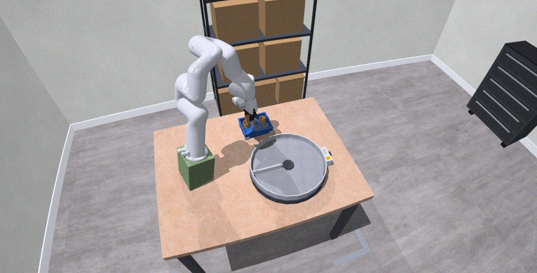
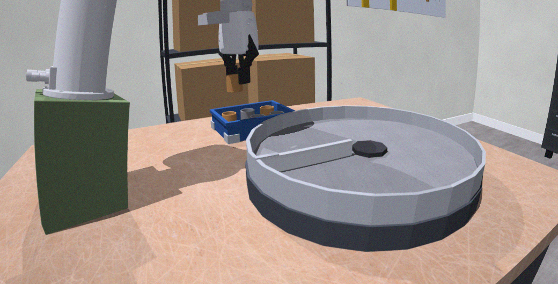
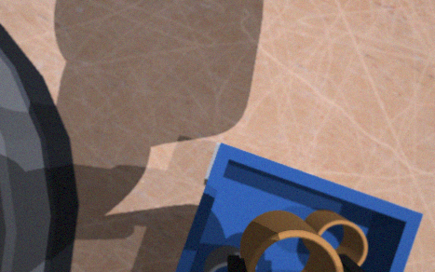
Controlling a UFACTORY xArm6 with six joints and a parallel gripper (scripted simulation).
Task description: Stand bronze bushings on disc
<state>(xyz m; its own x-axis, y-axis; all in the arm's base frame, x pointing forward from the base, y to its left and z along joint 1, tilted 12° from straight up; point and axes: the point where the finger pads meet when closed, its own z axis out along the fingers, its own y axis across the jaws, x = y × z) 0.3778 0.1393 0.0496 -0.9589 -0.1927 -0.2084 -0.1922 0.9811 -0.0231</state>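
My gripper (image 1: 250,114) (image 2: 238,78) is shut on a bronze bushing (image 2: 233,85) (image 3: 265,228) and holds it upright in the air above the blue crate (image 1: 257,132) (image 2: 242,127) (image 3: 255,186). Two more bronze bushings (image 1: 246,124) (image 1: 262,118) (image 2: 229,115) (image 2: 266,109) stand in the crate; one of them shows in the wrist view (image 3: 353,239). Steel bushings (image 1: 254,122) (image 2: 246,113) stand among them. The turntable's grey disc (image 1: 300,180) (image 2: 410,157) with its dark hub (image 1: 288,164) (image 2: 369,148) lies in front of the crate and carries no bushings.
A raised rim (image 2: 351,199) (image 3: 46,186) rings the turntable, and a low bar (image 1: 266,168) (image 2: 308,153) runs from the hub to the rim. The arm's green base block (image 1: 195,169) (image 2: 80,160) stands on the table's left. A shelf with boxes (image 1: 281,15) stands behind.
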